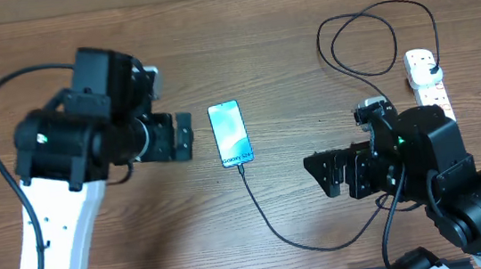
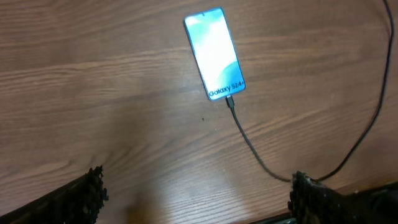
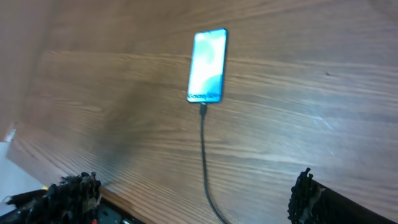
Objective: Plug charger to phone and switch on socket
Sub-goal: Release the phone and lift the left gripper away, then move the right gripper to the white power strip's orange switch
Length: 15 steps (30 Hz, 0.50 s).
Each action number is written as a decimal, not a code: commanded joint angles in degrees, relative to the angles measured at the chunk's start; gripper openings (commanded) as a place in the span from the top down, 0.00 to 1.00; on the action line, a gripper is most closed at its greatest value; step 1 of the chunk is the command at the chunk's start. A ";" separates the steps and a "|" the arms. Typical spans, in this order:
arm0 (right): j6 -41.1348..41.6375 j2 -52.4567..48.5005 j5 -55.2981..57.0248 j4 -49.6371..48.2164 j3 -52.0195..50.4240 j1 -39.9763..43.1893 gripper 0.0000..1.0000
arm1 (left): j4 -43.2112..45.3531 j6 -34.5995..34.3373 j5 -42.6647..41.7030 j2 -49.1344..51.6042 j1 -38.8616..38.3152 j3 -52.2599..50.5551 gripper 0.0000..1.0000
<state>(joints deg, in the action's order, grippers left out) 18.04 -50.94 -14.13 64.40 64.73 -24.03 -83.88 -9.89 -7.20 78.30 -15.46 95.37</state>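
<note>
Wood-grain table (image 1: 212, 30) carries everything. High above the table, your right gripper (image 1: 317, 174) gapes wide, holding nothing; your left gripper (image 1: 185, 136) likewise. Mid-table lies the lit phone (image 1: 230, 134), the charger (image 1: 272, 225) plugged into its near end and into the socket (image 1: 428, 81) toward the far right corner.

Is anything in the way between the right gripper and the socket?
Nothing loose lies between them. The open right gripper faces the phone, so the socket sits behind it, past its own wrist. The charger is plugged into the socket, its cable looping beside it.
</note>
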 commanded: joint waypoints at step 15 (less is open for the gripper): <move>9.03 -0.68 28.44 1.51 1.36 0.28 0.00 | 8.15 8.00 -5.49 -4.48 -0.72 -14.25 0.00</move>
<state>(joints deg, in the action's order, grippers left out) 24.27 -51.09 6.66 66.43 64.73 -23.99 -76.14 -3.84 -11.22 72.73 -15.79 81.45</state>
